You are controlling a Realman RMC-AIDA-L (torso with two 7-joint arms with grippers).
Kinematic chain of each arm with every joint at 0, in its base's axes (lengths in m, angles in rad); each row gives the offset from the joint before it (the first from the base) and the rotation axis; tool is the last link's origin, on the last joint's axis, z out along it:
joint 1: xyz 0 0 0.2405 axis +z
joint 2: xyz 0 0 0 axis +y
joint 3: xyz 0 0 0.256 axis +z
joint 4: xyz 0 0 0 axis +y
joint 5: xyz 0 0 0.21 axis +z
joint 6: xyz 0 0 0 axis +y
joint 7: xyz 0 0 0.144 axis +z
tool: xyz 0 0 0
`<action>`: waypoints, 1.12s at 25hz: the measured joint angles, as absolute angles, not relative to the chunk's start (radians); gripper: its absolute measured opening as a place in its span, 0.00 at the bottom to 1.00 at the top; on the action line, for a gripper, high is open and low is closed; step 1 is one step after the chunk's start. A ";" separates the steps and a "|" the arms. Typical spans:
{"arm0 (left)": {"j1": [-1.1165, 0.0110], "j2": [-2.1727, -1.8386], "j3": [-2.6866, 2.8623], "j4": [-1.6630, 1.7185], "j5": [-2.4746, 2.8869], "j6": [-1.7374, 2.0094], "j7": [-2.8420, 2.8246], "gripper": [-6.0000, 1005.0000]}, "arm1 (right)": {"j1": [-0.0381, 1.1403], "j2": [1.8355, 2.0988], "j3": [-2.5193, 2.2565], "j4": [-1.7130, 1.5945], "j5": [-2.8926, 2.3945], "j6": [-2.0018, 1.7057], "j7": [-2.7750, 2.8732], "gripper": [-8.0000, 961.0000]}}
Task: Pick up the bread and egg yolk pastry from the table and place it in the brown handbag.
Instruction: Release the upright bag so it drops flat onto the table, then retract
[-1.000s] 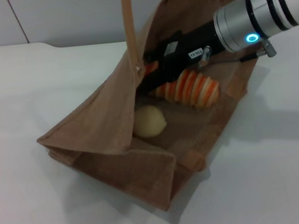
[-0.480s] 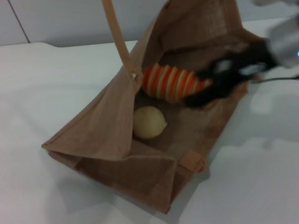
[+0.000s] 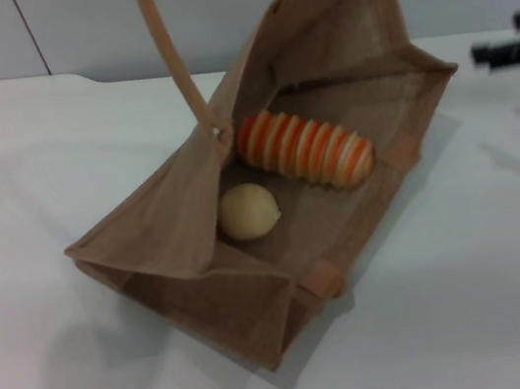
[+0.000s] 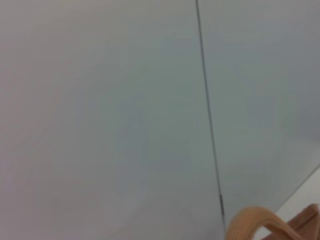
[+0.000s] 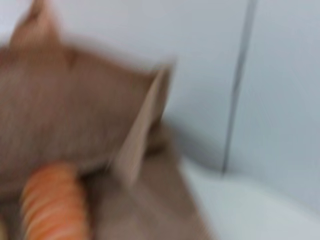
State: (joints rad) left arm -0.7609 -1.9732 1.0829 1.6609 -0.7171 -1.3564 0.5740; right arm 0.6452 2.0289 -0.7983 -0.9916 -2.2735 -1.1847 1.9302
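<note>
The brown handbag (image 3: pixel 171 231) lies open on the white table in the head view. Inside it rests the bread (image 3: pixel 304 149), an orange and cream striped loaf, with the round tan egg yolk pastry (image 3: pixel 248 211) just in front of it. My right gripper (image 3: pixel 506 39) is outside the bag at the far right edge, open and holding nothing. One tan handle (image 3: pixel 172 59) rises out of the top of the picture. The right wrist view shows the bag wall (image 5: pixel 65 110) and one end of the bread (image 5: pixel 52 207). My left gripper is out of view; its wrist view shows mostly the pale wall, with a handle loop (image 4: pixel 255 222) in the bottom right corner.
White table (image 3: pixel 477 298) surrounds the bag on all sides. A pale panelled wall (image 3: pixel 92 23) runs along the far edge of the table.
My right gripper has let go of the bread and drawn back out of the bag to the right. The bread now lies inside the bag; the raised handle has swung left.
</note>
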 joint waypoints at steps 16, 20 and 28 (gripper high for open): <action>-0.676 -2.008 1.083 1.639 -0.863 -1.209 0.691 0.18 | 0.657 2.024 -0.651 -0.805 -1.915 -1.034 1.658 0.92; -0.680 -1.984 1.071 1.568 -1.010 -1.236 0.724 0.18 | 0.670 2.023 -0.650 -0.786 -1.918 -1.036 1.657 0.92; -0.664 -1.957 1.006 1.424 -1.331 -1.287 0.927 0.63 | 0.678 2.022 -0.656 -0.771 -1.918 -1.035 1.654 0.92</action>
